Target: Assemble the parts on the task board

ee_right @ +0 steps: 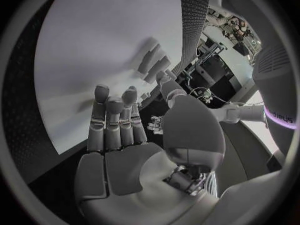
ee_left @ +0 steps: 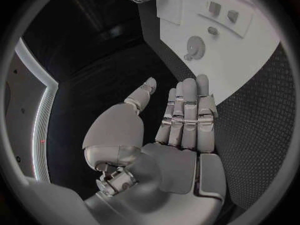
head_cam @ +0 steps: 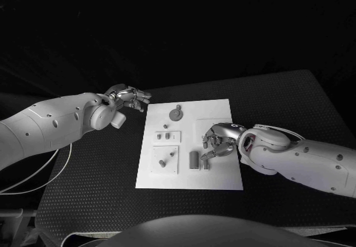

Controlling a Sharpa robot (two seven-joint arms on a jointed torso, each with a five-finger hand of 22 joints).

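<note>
Silver left robot hand (head_cam: pixel 130 96) and right robot hand (head_cam: pixel 219 140) both spread, holding nothing, near task board (head_cam: pixel 215 110).

One white task board (head_cam: pixel 215 110) is lying on one black tabletop (head_cam: pixel 282 103). Two hands are showing: the left hand (head_cam: pixel 127 97) and the right hand (head_cam: pixel 220 140). On the board, one round grey part (head_cam: pixel 176 113) is sitting, two small grey parts (head_cam: pixel 163 136) are standing side by side, one small peg (head_cam: pixel 162 163) is standing, and one long upright bar (head_cam: pixel 193 159) is standing beside it
</note>
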